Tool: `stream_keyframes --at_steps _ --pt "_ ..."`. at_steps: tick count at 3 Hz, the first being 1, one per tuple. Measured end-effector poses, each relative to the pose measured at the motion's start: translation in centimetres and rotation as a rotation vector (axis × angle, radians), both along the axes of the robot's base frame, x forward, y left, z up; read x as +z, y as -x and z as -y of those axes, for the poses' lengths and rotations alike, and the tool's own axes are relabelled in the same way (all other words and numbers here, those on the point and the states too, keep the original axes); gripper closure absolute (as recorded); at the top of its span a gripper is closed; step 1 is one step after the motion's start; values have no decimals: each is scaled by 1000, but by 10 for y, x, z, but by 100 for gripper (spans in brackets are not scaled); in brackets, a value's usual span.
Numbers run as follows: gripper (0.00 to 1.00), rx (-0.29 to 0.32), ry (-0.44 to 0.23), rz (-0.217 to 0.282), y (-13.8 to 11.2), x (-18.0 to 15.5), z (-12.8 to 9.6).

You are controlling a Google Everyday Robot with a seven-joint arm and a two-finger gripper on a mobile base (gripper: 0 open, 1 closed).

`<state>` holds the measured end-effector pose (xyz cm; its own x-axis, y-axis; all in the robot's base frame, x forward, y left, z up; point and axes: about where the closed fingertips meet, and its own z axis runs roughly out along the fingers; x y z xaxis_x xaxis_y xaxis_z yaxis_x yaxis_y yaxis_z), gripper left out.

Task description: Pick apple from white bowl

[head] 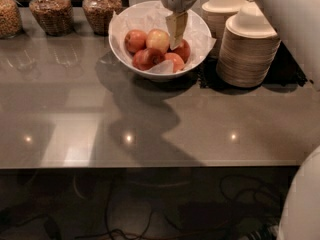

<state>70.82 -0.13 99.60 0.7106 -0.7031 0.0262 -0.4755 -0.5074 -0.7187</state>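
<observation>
The white bowl point(122, 46), lined with crinkled white paper, stands at the back middle of the grey counter. It holds several apples. The palest apple point(156, 40), yellowish-pink, lies in the upper middle, with deeper red apples point(144, 59) around it. My gripper point(175, 34) reaches down from above into the bowl. Its tip hangs just right of the pale apple and partly hides a red apple point(184, 50) behind it. I see nothing held in it.
Two stacks of beige disposable bowls point(247, 49) stand right of the white bowl. Glass jars of grain point(101, 6) line the back left. My white arm body point(295, 29) fills the right edge. The counter's front edge point(150, 165) runs across the lower frame.
</observation>
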Motion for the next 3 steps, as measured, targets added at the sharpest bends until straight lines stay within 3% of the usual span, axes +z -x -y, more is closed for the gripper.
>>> stream_keyframes --at_steps 3 --pt "1 167 257 66 -11 -42 -13"
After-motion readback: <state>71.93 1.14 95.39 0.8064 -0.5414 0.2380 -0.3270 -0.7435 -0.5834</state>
